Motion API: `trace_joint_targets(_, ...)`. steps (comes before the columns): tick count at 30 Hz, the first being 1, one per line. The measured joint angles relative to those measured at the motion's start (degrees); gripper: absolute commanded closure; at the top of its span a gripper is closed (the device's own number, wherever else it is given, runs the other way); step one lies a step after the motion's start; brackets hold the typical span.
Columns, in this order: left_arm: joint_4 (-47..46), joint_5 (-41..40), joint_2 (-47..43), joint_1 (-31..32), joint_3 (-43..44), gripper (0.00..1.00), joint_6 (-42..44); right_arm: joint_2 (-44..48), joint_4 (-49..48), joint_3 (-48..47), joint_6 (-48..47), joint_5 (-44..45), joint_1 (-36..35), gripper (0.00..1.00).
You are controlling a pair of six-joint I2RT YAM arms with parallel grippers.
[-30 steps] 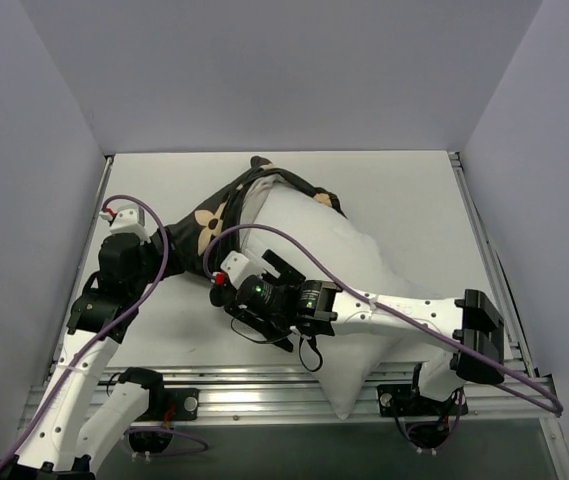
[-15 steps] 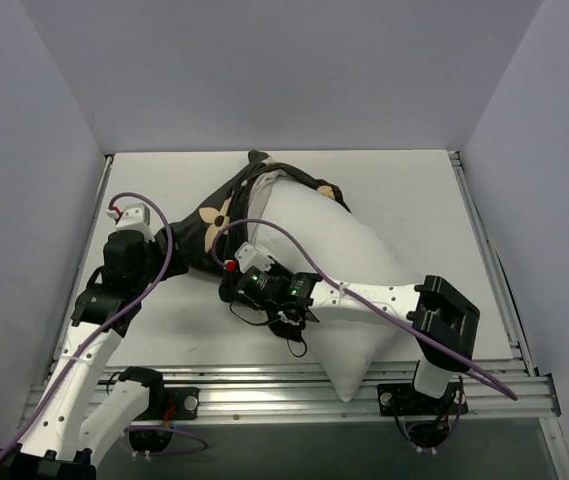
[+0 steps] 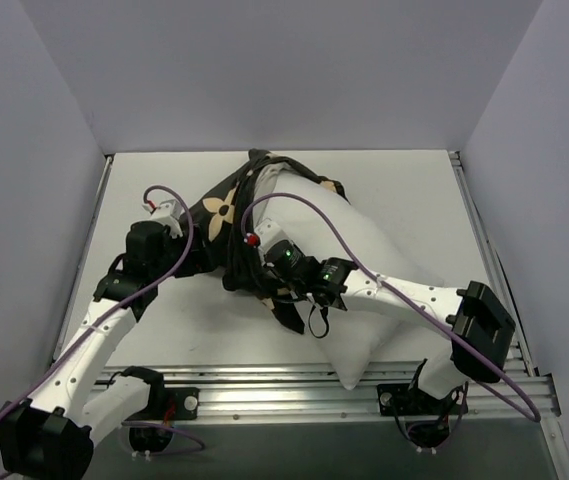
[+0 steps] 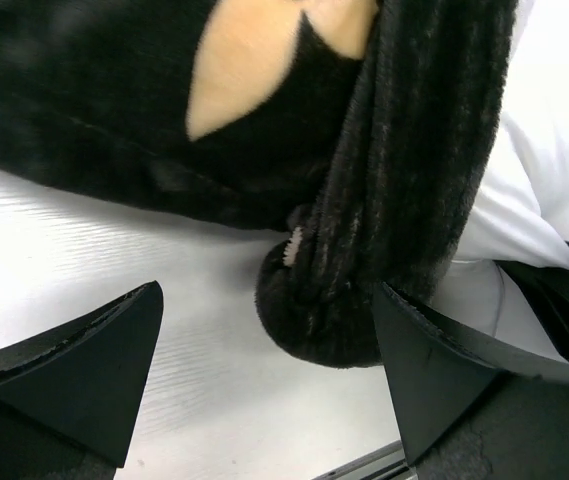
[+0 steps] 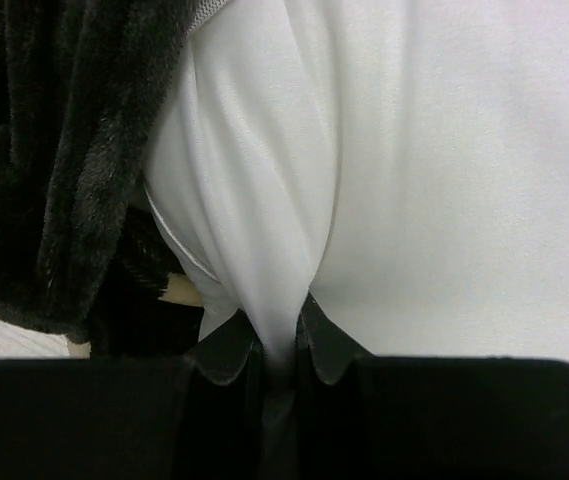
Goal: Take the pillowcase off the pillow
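The right gripper (image 5: 276, 338) is clamping a fold of the white pillow (image 5: 424, 170), jaws nearly together, just beside the pillowcase (image 5: 54, 160) edge. The left gripper (image 4: 264, 380) is gaping wide around a bunched black roll of the case. The pillow is lying diagonally on the white table (image 3: 414, 185), the case covering only its far left end. Pale walls (image 3: 284, 70) are enclosing three sides.

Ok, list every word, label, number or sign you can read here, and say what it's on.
None: no text can be read in any view.
pillowcase: only tan flower shapes, no letters.
pillow: plain white, no tag showing.
arms: any markings are too small to read.
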State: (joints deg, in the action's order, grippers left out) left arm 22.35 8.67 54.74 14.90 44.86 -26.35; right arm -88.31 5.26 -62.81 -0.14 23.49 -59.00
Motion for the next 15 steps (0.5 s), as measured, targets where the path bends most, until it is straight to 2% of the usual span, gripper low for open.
trace_joint_targets(6,-4.7,-0.7,4.9,8.6,0.1,0.0,-1.8,2.2,-0.3,0.9,0.0,-2.0,1.4,1.0)
trace_joint_targets(8,-6.1,-1.0,7.4,9.8,0.2,0.09,-2.1,2.5,-0.4,1.1,0.1,-2.4,1.4,1.0)
trace_joint_targets(11,-7.1,-2.5,11.2,10.4,0.3,0.28,-2.7,3.4,-0.4,1.6,0.1,-3.1,1.5,1.0)
trace_joint_targets(12,-7.3,-3.2,12.3,10.6,0.3,0.36,-3.0,3.8,-0.3,1.7,0.1,-3.4,1.5,1.0)
trace_joint_targets(13,-7.6,-3.9,13.2,10.7,0.3,0.49,-3.3,4.3,-0.3,1.9,0.1,-3.5,1.6,1.0)
trace_joint_targets(15,-8.5,-4.9,14.6,11.2,0.3,0.67,-3.7,5.6,-0.3,2.2,0.2,-4.0,1.6,1.0)
